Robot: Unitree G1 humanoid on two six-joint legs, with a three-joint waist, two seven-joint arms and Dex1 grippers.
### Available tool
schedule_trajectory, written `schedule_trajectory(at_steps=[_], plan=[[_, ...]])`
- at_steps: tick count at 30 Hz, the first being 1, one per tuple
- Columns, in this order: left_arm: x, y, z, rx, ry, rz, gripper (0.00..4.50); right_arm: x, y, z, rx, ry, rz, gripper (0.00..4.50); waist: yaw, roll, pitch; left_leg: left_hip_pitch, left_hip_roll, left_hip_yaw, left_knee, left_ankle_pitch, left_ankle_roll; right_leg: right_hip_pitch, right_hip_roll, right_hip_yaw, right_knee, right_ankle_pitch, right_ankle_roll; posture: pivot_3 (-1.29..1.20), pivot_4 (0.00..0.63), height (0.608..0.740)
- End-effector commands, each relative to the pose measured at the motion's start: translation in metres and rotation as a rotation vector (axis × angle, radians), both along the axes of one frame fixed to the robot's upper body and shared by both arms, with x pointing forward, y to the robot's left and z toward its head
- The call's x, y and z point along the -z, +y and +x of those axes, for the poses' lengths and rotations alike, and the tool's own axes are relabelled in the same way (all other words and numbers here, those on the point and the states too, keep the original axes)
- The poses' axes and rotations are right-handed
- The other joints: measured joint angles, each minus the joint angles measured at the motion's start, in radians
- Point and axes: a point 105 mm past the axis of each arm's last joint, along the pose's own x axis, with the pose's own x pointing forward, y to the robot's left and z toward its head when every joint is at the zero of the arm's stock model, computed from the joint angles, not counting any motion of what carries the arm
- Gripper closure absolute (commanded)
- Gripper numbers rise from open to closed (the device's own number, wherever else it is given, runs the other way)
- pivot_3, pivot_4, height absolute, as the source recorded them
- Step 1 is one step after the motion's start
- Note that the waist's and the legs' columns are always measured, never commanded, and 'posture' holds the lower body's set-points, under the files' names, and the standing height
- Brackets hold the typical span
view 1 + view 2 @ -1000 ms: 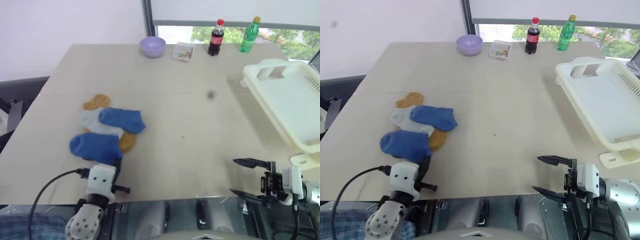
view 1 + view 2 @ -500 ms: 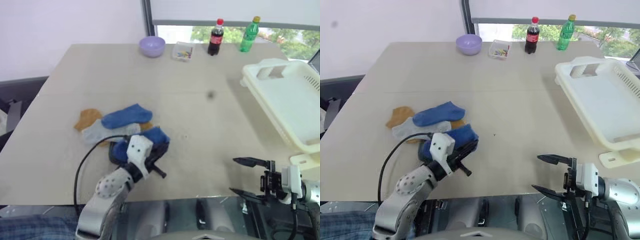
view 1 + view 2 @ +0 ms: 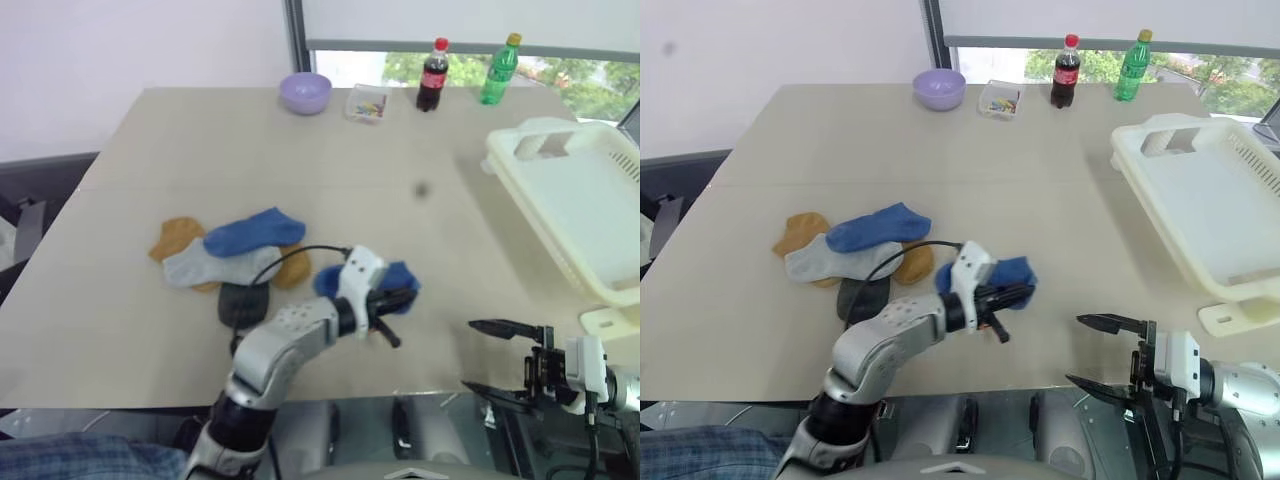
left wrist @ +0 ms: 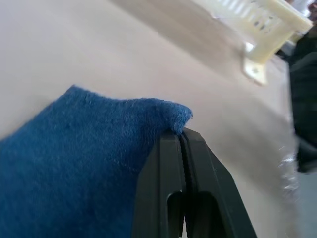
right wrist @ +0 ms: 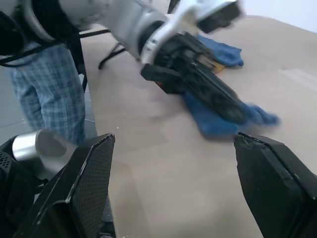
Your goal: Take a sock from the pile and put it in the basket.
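Honestly the blue sock (image 3: 392, 281) looks light and floppy, left gripper (image 3: 398, 297) pinching its edge, right gripper (image 3: 487, 358) spread wide.

No readable text, brand names, numbers or signs anywhere. The dark cola-type plastic bottle with a red cap and red label (image 3: 432, 74) and the green plastic bottle with a yellow cap (image 3: 499, 69) at the far table edge both carry labels, but the print is too small to make out. Nothing legible on the small clear box of coloured bits (image 3: 366, 104).
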Motion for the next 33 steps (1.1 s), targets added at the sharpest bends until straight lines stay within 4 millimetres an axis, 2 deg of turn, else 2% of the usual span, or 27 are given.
schedule_trajectory(at_steps=[1,4,7,9,13,17,19,24,27,33], plan=[[-0.001,-0.020,-0.006,0.064,0.066,-0.008,4.47,-0.010,-0.004,0.000,0.006,-0.050,-0.007,0.58,-0.002,0.000,0.000,0.000,0.000,0.000,0.000,0.000,0.000,0.000,0.000,0.000,0.000,0.000,0.000,0.00,0.150,0.735],[-0.004,-0.036,-0.004,0.064,0.105,-0.041,4.47,-0.012,-0.008,0.001,0.018,-0.060,-0.021,0.58,-0.001,0.000,0.000,0.000,0.000,0.000,0.000,0.000,0.000,0.000,0.001,0.000,0.000,0.000,0.000,0.00,0.150,0.735],[-0.008,-0.040,-0.002,0.045,0.153,-0.084,3.63,-0.013,-0.010,0.001,0.025,-0.065,-0.025,0.58,-0.001,0.000,0.000,0.000,0.000,0.000,0.000,0.000,0.000,0.000,0.001,0.000,0.000,0.000,0.000,0.00,0.150,0.735],[-0.009,-0.038,0.003,0.022,0.147,-0.084,2.72,-0.013,-0.010,0.001,0.028,-0.065,-0.025,0.58,-0.002,0.000,0.000,0.000,0.000,0.000,0.000,0.000,0.000,0.000,0.001,0.000,0.000,0.000,0.000,0.00,0.150,0.735],[-0.015,-0.032,0.016,-0.037,0.093,-0.073,1.35,-0.014,-0.011,0.002,0.037,-0.067,-0.022,0.58,-0.001,0.000,0.000,0.000,0.000,-0.001,0.000,0.000,0.000,0.000,0.001,0.000,0.000,0.000,0.000,0.00,0.150,0.735],[-0.034,-0.022,0.026,-0.031,0.051,-0.150,1.35,-0.017,-0.008,0.005,0.037,-0.077,-0.016,0.58,-0.001,0.000,0.000,0.000,0.000,0.000,0.000,0.000,0.000,0.000,0.001,0.000,0.000,0.000,0.000,0.00,0.150,0.735],[-0.039,-0.010,0.040,-0.071,-0.016,-0.130,1.35,-0.018,-0.007,0.006,0.037,-0.082,-0.014,0.58,-0.001,0.000,0.000,0.000,0.000,-0.001,0.000,0.000,0.000,0.000,0.001,0.000,0.000,0.000,0.000,0.00,0.150,0.735],[-0.046,0.040,0.089,-0.333,-0.191,0.028,1.35,-0.021,-0.005,0.010,0.042,-0.093,-0.010,0.58,-0.001,0.000,0.000,0.000,0.000,-0.001,0.000,0.000,0.000,0.000,0.001,0.000,0.001,0.000,0.000,0.00,0.150,0.735],[-0.047,0.082,0.111,-0.564,-0.281,0.174,1.35,-0.021,-0.004,0.012,0.043,-0.096,-0.007,0.58,-0.001,0.000,0.000,0.000,0.000,-0.001,0.000,0.000,0.000,0.000,0.001,0.001,0.000,0.000,0.000,0.00,0.150,0.735],[-0.052,0.125,0.112,-0.786,-0.384,0.276,1.35,-0.022,-0.002,0.013,0.051,-0.100,0.009,0.58,0.003,0.000,0.000,-0.001,-0.001,-0.001,0.000,0.000,0.000,0.000,-0.001,0.000,0.000,0.001,0.000,0.00,0.150,0.735]])
